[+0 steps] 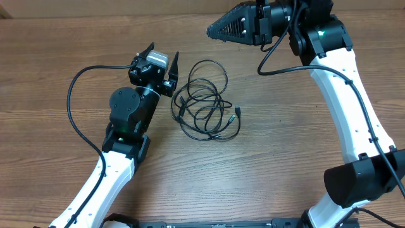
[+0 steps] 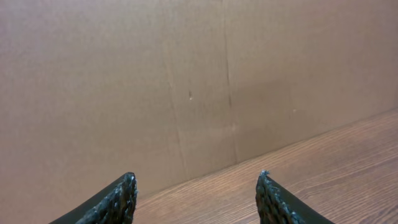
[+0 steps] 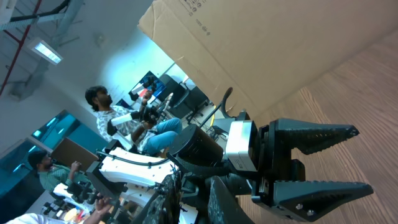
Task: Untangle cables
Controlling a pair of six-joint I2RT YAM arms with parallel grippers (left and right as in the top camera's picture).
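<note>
The cables (image 1: 204, 101) lie as one loose tangle of thin black loops at the table's middle, with a small plug (image 1: 237, 113) at the right edge of the tangle. My left gripper (image 1: 163, 57) sits just left of the tangle, open, with nothing between its fingers. In the left wrist view the left gripper (image 2: 196, 180) shows only bare table and cardboard between its tips. My right gripper (image 1: 215, 29) hangs raised at the back, pointing left, apart from the cables. In the right wrist view the right gripper (image 3: 193, 174) has its fingers narrowly parted and empty. The cables are out of both wrist views.
A cardboard wall (image 2: 186, 81) stands along the table's far edge. The left arm's thick black wire (image 1: 79, 107) loops over the table at the left. The right arm's wire (image 1: 272, 60) hangs at the back right. People and other equipment (image 3: 124, 124) show beyond the table.
</note>
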